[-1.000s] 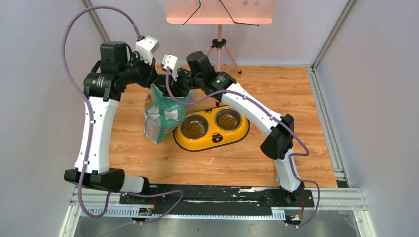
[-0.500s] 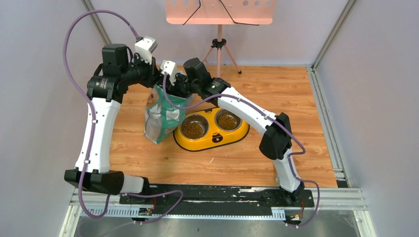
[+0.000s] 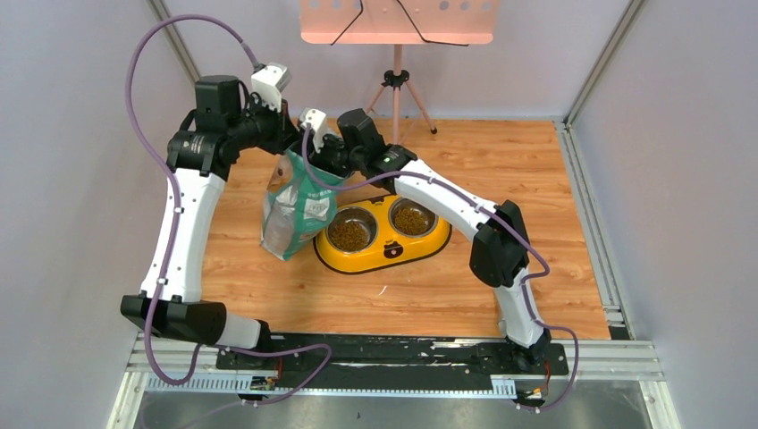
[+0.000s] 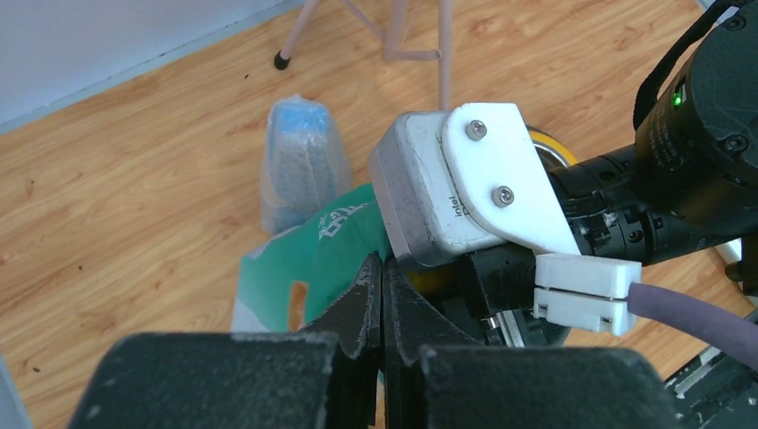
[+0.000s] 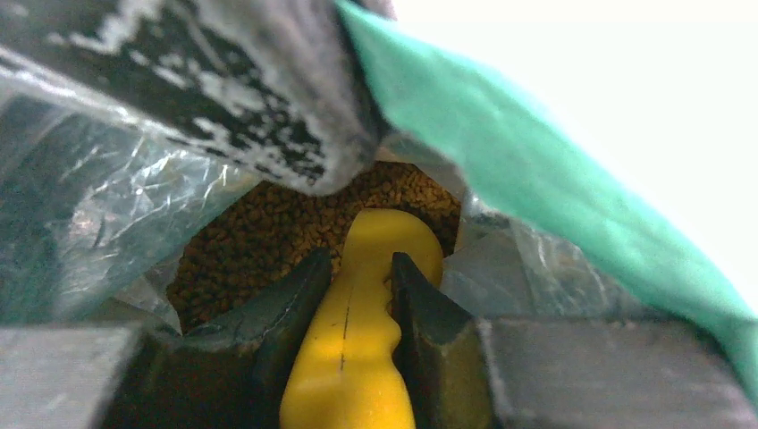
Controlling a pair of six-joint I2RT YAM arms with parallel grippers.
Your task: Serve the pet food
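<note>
The right claw [image 5: 362,268] is closed narrowly on the handle of the yellow scoop [image 5: 353,357]; its two dark fingers press the handle from both sides. This claw and the scoop are inside the open mouth of the green-and-white bag [image 3: 290,214]. The far end of the scoop reaches the pet food [image 5: 259,241], a brown heap of small pellets deep in the bag. Whether there are pellets in the scoop I cannot tell, because the right wrist view shows mostly its handle.

The left claw [image 4: 383,279] is fully closed, the fingers touching each other. It pinches the upper edge of the bag at one side of the mouth, and the mouth stands open. The bag stands upright on the wooden table [image 3: 536,179].

Just to the right of the bag is a yellow double feeder [image 3: 384,257] with two metal bowls; whether it touches the bag I cannot tell. Both bowls also contain brown pellets. Behind the bag, in the left wrist view, lies a small transparent packet with blue content [image 4: 299,161]. Farther back stand the legs of a tripod [image 3: 396,85].
</note>
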